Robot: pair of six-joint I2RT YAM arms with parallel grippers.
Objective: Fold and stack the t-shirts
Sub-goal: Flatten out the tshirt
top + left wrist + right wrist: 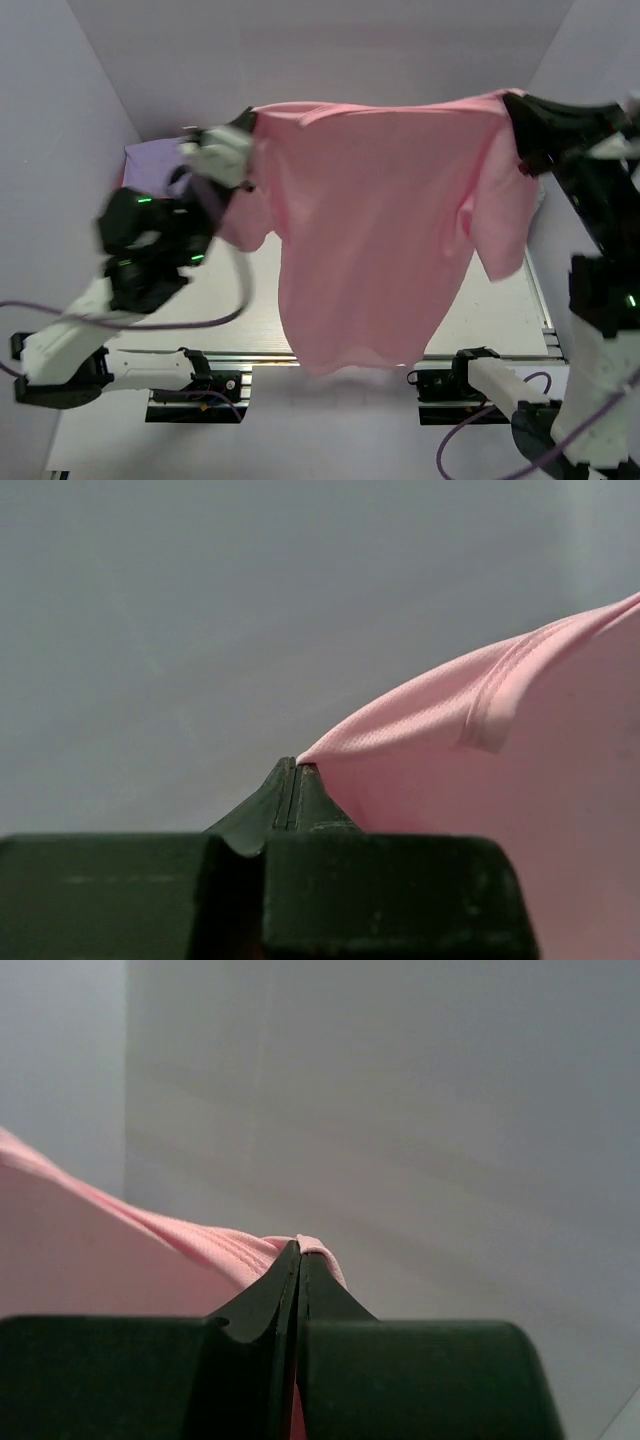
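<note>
The pink shirt (380,230) hangs spread above the table (505,315), its top edge clamped by the left pincer (297,768) at 10 o'clock and the right pincer (300,1244) at 2. Lowering it wants both ends level and taut, hem landing first.

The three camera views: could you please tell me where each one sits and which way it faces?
Top external: above and behind, looking down on the table and the pink t-shirt held up spread; left arm and right arm show.
Left wrist: on the left arm, looking along the shut left gripper pinching the shirt's edge, wall beyond.
Right wrist: on the right arm, looking along the shut right gripper pinching the shirt's edge, wall beyond.
Shared: all three show the pink t-shirt.
</note>
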